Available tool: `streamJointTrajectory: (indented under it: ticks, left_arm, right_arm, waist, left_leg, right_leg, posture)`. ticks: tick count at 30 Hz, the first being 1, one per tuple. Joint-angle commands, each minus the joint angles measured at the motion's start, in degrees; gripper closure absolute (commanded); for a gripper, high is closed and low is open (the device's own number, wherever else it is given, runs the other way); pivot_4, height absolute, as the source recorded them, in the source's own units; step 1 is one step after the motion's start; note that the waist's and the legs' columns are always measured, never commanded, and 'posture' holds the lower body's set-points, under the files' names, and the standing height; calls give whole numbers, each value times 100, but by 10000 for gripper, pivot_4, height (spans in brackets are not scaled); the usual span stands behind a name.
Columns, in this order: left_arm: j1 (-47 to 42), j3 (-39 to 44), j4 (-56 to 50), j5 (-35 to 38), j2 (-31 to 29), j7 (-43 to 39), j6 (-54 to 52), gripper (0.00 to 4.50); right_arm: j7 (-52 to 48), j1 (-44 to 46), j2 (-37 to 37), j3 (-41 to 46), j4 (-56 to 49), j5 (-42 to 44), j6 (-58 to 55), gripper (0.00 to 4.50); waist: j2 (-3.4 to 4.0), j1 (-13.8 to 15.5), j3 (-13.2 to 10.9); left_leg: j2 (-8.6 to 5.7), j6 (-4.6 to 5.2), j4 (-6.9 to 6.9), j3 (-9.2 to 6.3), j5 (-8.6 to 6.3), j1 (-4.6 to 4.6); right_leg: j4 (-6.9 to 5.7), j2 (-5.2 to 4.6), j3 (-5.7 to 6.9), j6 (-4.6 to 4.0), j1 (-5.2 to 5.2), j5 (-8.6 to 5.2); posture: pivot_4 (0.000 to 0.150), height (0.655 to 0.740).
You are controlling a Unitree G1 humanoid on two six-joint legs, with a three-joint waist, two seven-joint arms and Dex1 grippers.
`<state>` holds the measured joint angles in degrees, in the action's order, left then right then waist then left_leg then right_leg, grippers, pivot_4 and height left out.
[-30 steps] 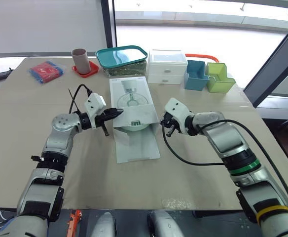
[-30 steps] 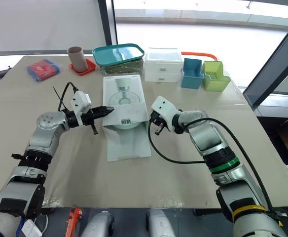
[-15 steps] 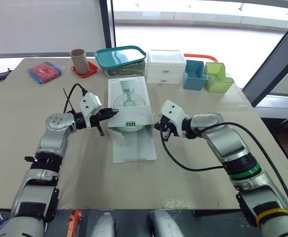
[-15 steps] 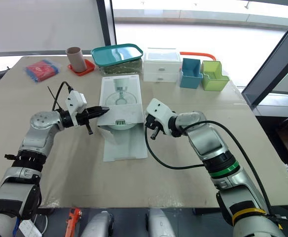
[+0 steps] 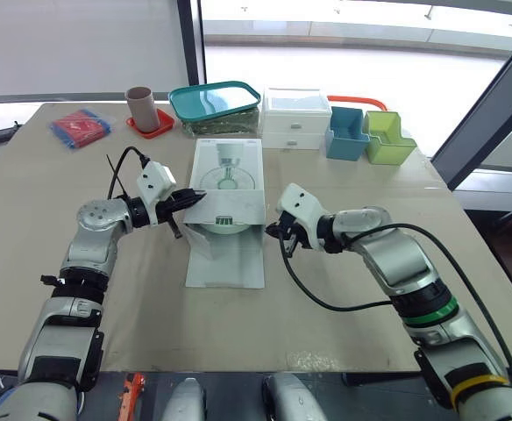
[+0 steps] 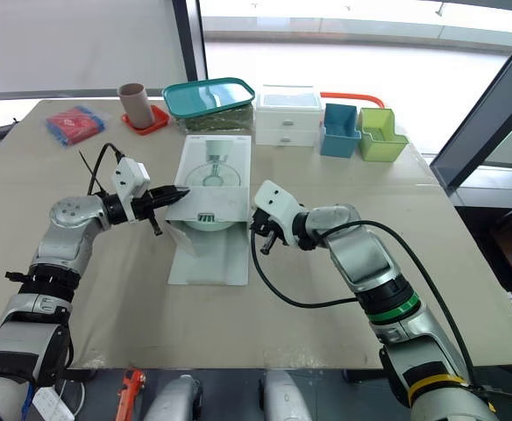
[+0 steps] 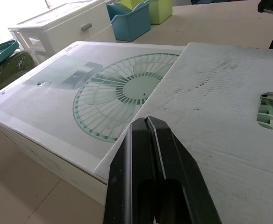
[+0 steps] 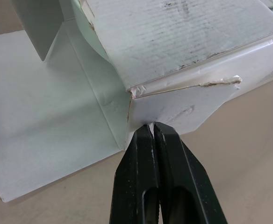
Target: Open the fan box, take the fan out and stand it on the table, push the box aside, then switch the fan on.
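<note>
The flat white cardboard box [image 5: 230, 175], printed with a round pale-green fan, is being shown mid-table, its flap [image 5: 225, 263] lying open at 6 o'clock. Two closed claws are being held at its edges: left claw [image 5: 198, 196] at 9 o'clock, right claw [image 5: 273, 231] at 3 o'clock.

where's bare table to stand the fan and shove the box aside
Widest bare patch of the tan table: right of the white cardboard fan box, short of the blue plastic bin and green plastic bin. Also bare: left, nearer than the red-and-blue packet, and the near edge before the box's open flap. Crowded: back row, teal-lidded container and white drawer unit.
</note>
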<state>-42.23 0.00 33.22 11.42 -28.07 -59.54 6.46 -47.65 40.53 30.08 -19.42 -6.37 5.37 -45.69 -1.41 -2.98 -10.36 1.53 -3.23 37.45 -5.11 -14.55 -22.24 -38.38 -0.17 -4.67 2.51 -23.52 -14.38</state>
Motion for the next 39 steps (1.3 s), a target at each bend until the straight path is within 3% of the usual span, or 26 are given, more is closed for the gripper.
streamJointTrajectory:
  ticks: [1,9,25,39]
  left_arm:
    - [-77,-5,7,-16,-93,-130,-17,45000]
    - [-30,-28,14,-62,-62,-141,3,45000]
    - [30,-58,-9,-77,12,-91,23,45000]
    - [50,-75,5,-97,79,-59,78,45000]
  right_arm:
    - [31,-11,6,91,-174,13,119,44151]
    - [82,66,46,217,-77,19,198,44151]
    - [-291,449,331,671,-883,650,-358,44151]
    - [300,896,-116,686,-222,580,-151,44151]
  waist:
    - [0,0,0]
    - [0,0,0]
    - [0,2,0]
    - [1,19,0]
  left_leg:
    - [0,0,0,0,0,0]
    - [0,0,0,0,0,0]
    - [-1,0,0,0,0,-1]
    - [0,0,0,-2,0,-2]
  right_leg:
    - [0,0,0,0,0,0]
    - [0,0,0,0,0,0]
    - [0,0,1,0,1,0]
    - [-1,-2,4,-1,0,0]
  posture:
    - [1500,7400]
    - [1500,7400]
    - [1500,7400]
    - [1500,7400]
